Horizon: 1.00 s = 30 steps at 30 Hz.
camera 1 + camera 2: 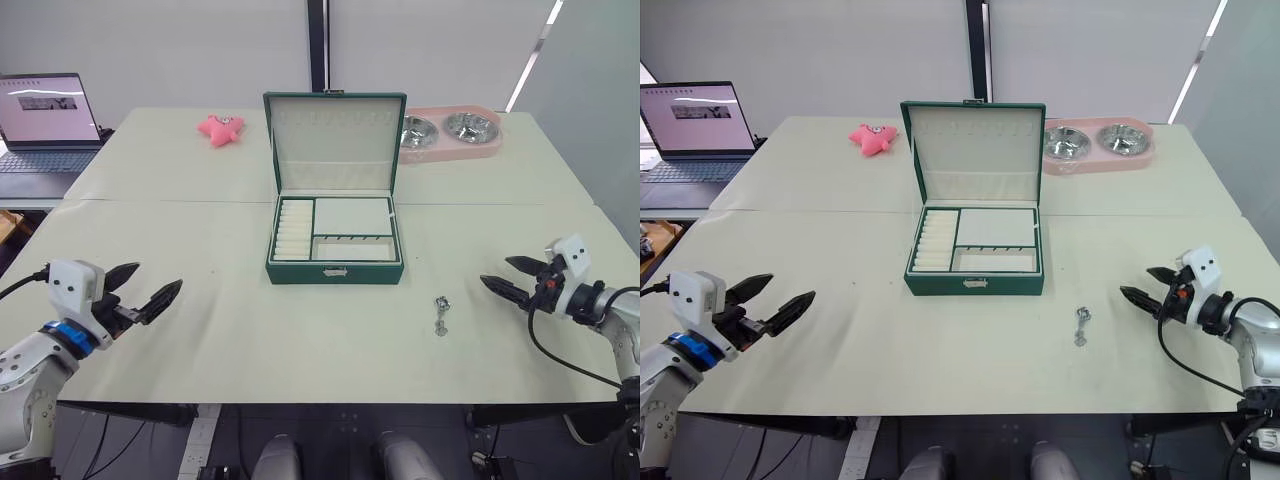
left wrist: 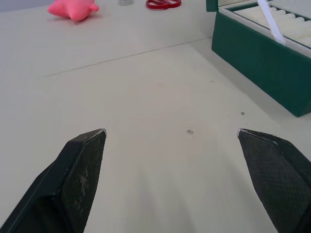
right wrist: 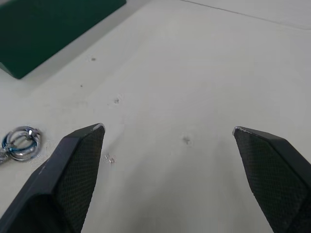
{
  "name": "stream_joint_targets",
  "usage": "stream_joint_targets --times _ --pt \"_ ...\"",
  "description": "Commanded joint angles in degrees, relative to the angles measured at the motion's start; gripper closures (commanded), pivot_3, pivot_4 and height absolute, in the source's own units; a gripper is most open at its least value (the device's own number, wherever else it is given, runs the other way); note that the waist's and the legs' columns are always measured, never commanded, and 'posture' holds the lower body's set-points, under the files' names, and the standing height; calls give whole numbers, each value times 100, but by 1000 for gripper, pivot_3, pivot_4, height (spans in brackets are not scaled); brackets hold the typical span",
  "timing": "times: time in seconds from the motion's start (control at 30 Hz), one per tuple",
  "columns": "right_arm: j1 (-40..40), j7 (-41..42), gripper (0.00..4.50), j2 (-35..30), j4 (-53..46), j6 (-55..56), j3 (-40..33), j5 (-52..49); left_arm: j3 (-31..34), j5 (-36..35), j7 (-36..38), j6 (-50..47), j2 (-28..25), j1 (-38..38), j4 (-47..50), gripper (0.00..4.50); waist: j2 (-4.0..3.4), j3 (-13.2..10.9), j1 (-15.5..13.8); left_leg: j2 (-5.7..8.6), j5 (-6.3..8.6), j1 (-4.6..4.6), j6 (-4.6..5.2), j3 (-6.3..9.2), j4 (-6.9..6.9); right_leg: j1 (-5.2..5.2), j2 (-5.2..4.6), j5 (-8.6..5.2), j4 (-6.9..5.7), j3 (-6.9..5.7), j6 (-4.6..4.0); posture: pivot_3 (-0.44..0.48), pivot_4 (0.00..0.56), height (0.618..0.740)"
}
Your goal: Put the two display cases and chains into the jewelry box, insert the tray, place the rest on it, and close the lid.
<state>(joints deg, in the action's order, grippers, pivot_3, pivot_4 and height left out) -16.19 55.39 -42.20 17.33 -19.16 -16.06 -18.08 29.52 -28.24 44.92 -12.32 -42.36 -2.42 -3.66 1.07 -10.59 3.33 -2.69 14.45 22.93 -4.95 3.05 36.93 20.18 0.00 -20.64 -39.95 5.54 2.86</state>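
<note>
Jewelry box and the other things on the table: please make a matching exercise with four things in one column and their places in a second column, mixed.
Things:
1. jewelry box
2. pink toy
3. laptop
4. small metal piece

Places:
A. on a side table at the robot's far left
B. middle of the table, lid open
C. on the table between the box and the right gripper
D. far side of the table, left of the box lid

Pairs: 1-B, 2-D, 3-A, 4-C
</note>
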Motion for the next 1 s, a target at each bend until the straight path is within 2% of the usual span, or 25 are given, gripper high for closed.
stream_joint_targets --times 0.03,0.33,0.73,0.87,1.0 --pt "127 -231 23 -35 36 330 -351 -80 297 28 79 266 -150 90 -230 0 0 0 -4 0 0 0 0 0 0 0 0 0 0 0 0 0 150 740" --pt "464 -645 23 383 328 1082 -556 -155 303 59 -32 551 -13 394 -786 0 0 0 12 -1 0 -1 0 -1 1 -2 0 0 -2 0 0 0 150 740" --pt "491 -691 23 392 554 1282 -633 -298 308 69 -156 741 33 448 -1025 0 0 0 -2 -1 0 -2 0 2 1 -3 0 0 -3 -3 0 0 150 740" --pt "637 -666 23 454 179 1055 -728 -588 96 -23 -73 574 61 475 -612 0 0 0 -7 -1 0 -1 0 2 1 -3 -1 0 -3 -3 0 0 150 740" --pt "1050 -811 23 665 -842 611 -651 -928 -361 -77 110 292 134 574 28 0 0 0 -15 -1 0 -1 -1 6 1 -8 0 0 -3 -6 0 0 150 740"
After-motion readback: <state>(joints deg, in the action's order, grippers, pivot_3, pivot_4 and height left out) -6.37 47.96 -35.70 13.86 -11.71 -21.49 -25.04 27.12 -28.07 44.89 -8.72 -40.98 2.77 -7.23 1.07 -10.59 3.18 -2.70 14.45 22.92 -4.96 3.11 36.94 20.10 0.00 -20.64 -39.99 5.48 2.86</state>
